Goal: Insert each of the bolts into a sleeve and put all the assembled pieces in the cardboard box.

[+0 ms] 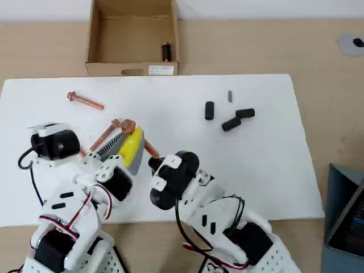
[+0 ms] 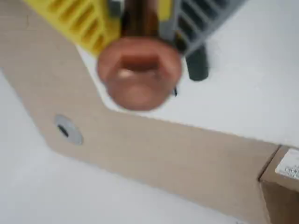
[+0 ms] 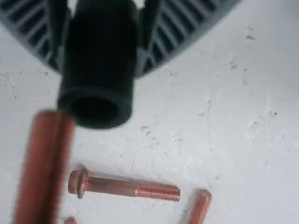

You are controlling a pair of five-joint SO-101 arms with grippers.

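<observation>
The left gripper [image 2: 140, 18], with yellow and grey fingers, is clamped on a copper-coloured flanged bolt [image 2: 139, 72], seen head-on in its wrist view. The right gripper [image 3: 100, 28] pinches a black cylindrical sleeve [image 3: 98, 74], with a copper shank just beside its open mouth. The high view adds three loose black sleeves [image 1: 231, 123] to the right on the white mat [image 1: 267, 182], a second copper bolt [image 1: 85, 101] far left, and a dark piece [image 1: 166, 51] inside the brown cardboard box [image 1: 111, 69].
</observation>
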